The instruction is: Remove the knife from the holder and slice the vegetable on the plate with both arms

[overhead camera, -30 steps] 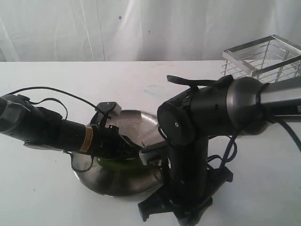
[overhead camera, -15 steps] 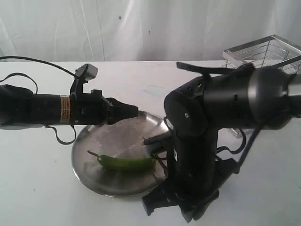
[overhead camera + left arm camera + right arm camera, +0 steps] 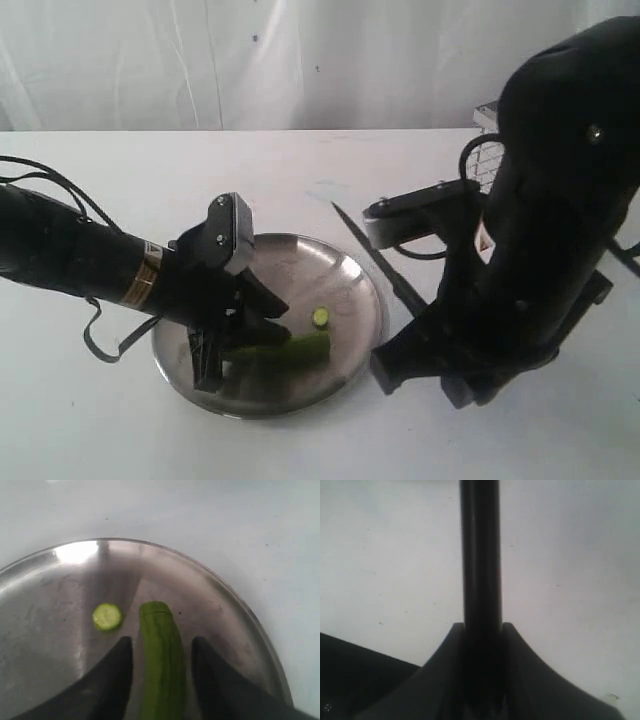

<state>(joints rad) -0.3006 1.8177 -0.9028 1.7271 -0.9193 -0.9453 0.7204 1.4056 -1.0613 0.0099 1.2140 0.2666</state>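
Observation:
The green vegetable (image 3: 295,348) lies on the steel plate (image 3: 366,283), with one cut round slice (image 3: 321,317) beside its cut end. My left gripper (image 3: 245,335) is low over the plate and open. In the left wrist view its fingers (image 3: 116,672) stand on either side of the vegetable (image 3: 161,665) with a gap on each side, and the slice (image 3: 107,616) lies ahead. My right gripper (image 3: 481,630) is shut on the knife (image 3: 480,555). The knife (image 3: 378,258) hangs tilted above the table beside the plate's right rim.
The wire holder (image 3: 487,150) at the back right is mostly hidden behind the bulky right arm (image 3: 540,220). The left arm (image 3: 80,262) and its cables stretch over the table from the left. A white curtain closes the back.
The left gripper has risen a little and opened around the vegetable. A slice now lies cut off. The right arm has lifted the knife away to the right.

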